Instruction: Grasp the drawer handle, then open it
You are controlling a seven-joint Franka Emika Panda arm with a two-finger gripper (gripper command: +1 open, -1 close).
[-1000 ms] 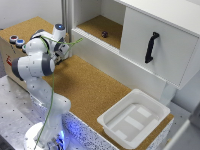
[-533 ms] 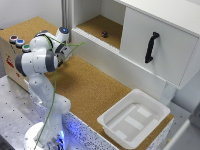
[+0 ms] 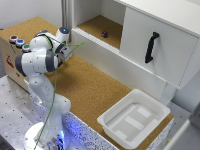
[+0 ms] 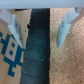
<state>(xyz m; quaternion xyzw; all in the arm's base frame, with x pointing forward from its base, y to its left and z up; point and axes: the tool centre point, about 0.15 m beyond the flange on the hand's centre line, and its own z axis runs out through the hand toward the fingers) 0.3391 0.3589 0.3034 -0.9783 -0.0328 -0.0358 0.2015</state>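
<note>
Hovering gripper: its two pale fingers stand spread apart with nothing between them; the wrist view looks down past them onto a dark gap between a printed cardboard box and the cork surface.
Arm: the white Panda rises from its base at the exterior view's lower left, bent over the cork tabletop.
Tray: a shallow white plastic tray sits at the cork's near edge, toward the exterior view's right.
Drawer: the drawer, a white square-fronted box, stands beyond the tray.
Drawer handle: the drawer handle, black and upright, is fixed to that front, well apart from the gripper.
</note>
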